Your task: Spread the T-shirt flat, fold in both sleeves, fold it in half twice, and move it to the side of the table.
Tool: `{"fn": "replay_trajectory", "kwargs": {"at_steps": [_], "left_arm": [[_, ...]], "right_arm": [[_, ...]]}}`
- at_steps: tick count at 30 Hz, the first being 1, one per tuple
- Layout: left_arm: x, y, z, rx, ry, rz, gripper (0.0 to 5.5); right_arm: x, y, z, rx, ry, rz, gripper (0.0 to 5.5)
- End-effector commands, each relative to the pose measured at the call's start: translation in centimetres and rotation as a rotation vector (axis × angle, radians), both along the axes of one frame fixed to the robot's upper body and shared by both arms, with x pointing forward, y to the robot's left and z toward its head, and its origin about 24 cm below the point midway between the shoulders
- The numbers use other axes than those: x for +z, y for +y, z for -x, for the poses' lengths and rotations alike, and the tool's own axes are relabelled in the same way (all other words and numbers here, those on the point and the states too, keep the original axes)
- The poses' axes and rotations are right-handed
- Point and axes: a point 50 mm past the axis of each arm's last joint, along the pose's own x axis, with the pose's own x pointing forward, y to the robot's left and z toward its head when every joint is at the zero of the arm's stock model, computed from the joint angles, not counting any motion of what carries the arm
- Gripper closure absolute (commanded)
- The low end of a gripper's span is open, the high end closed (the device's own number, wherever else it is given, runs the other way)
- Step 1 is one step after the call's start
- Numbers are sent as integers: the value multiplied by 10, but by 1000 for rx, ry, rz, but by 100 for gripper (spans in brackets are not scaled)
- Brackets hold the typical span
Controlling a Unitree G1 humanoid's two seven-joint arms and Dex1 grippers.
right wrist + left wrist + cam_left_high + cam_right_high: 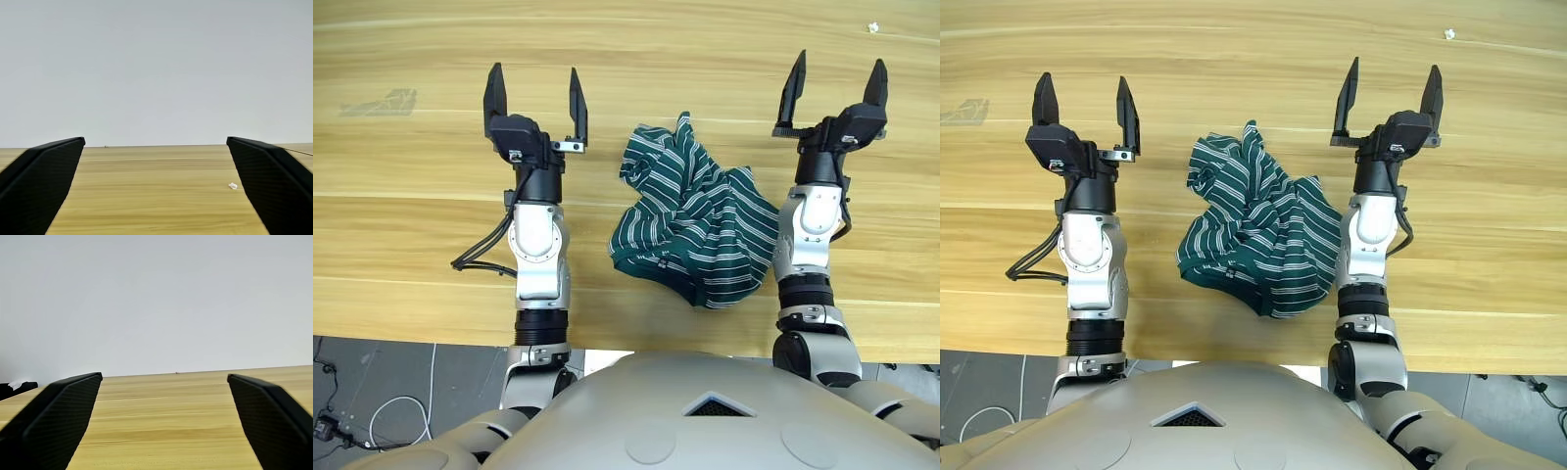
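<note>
In the left eye view the left gripper (pixel 534 71) sits in the upper left of the frame. Its two black, tapered fingers are spread wide with nothing between them, and they touch nothing. The right gripper (pixel 840 61), in the upper right, is spread just as wide and holds nothing either.

The T-shirt (pixel 695 230) lies in a crumpled heap at centre, slightly below the middle, between the two forearms. It is soft dark green cloth with thin white stripes, bunched into deep folds. Its right-hand edge runs up against the right forearm (actual contact cannot be judged), while a bare gap separates it from the left arm. It lies nearer the frame's bottom than both sets of fingertips.

The table (pixel 636 59) is pale wood grain in long horizontal planks with a smooth matt surface. A faint grey mark (pixel 380 101) shows at the upper left (nothing in it can be read). A tiny white scrap (pixel 873 27) lies at the top right.

In the left wrist view the fingers (pixel 54 426) are dark with a fine woven texture. They stand far apart, with bare tabletop between them and a plain pale wall (pixel 156 298) beyond.

In the right wrist view the same textured fingers are set wide apart over bare wood. The white scrap lies on the table close to one of them.
</note>
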Motion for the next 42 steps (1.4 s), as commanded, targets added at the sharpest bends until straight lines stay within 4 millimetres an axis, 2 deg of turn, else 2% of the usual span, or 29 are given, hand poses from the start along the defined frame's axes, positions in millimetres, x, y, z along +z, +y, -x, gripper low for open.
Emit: {"fn": "replay_trajectory", "kwargs": {"at_steps": [1,5,7,10,12,14,16,21,27,34,42], "left_arm": [[11,-5,10,-184,-9,-125,75],[14,7,68,-665,39,-586,75],[13,17,86,-816,120,-734,75],[13,30,94,-966,218,-900,75],[12,35,91,-1054,268,-1041,75],[10,32,84,-1102,262,-1136,75],[3,28,80,-1138,250,-1184,75],[-12,30,71,-1157,210,-1312,75],[-25,37,78,-1215,222,-1421,75],[-37,37,75,-1202,160,-1482,75],[-51,23,85,-1242,61,-1496,75]], "right_arm": [[16,-7,19,71,-76,35,12],[52,-31,69,274,-144,219,12],[59,-34,90,451,-88,334,12],[49,-16,121,739,71,441,12],[34,-2,144,936,195,533,12],[23,3,158,1058,290,574,12],[16,5,164,1094,335,583,12],[4,5,171,1127,378,788,12],[-10,1,178,1190,429,992,12],[-18,0,179,1146,438,1048,12],[-27,-3,174,1075,469,1101,12]]}}
